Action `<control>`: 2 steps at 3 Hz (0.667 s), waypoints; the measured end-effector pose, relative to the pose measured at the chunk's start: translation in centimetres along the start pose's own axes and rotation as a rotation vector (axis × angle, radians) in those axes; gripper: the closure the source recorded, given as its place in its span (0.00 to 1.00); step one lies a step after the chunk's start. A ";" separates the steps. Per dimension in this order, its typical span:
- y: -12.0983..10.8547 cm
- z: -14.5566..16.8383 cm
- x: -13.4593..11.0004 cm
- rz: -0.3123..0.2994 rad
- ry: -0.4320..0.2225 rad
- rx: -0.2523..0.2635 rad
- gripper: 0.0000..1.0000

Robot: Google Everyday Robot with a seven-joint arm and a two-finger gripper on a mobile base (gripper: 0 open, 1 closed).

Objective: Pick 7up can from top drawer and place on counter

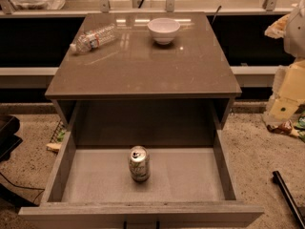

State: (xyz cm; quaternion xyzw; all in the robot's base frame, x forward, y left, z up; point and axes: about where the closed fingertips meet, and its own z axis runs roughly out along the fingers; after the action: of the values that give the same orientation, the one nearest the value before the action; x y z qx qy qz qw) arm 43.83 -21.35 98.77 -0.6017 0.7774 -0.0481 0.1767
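Note:
The 7up can (139, 163) stands upright on the floor of the open top drawer (190, 175), near its middle; it has a silver top with a pull tab and a pale green-and-white body. The drawer is pulled out toward me, with its thick front panel (143, 214) at the bottom of the view. The counter (143, 66) is a glossy brown-grey slab above the drawer. My gripper (286, 106) is at the right edge of the view on the white and yellowish arm, well above the counter's height, far to the right of the can and touching nothing.
A clear plastic water bottle (94, 37) lies on its side at the counter's back left. A white bowl (164, 30) stands at the back centre. A black rod (288, 197) lies on the floor at the lower right. A dark object (7, 137) sits at the left edge.

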 end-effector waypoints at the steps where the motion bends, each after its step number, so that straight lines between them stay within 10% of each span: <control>1: 0.0 0.0 0.0 0.000 0.000 0.000 0.00; 2: 0.6 1.1 -0.6 0.010 -0.076 -0.007 0.00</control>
State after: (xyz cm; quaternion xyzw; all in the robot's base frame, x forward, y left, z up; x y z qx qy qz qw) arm 43.76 -20.51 97.72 -0.5999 0.7732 -0.0214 0.2043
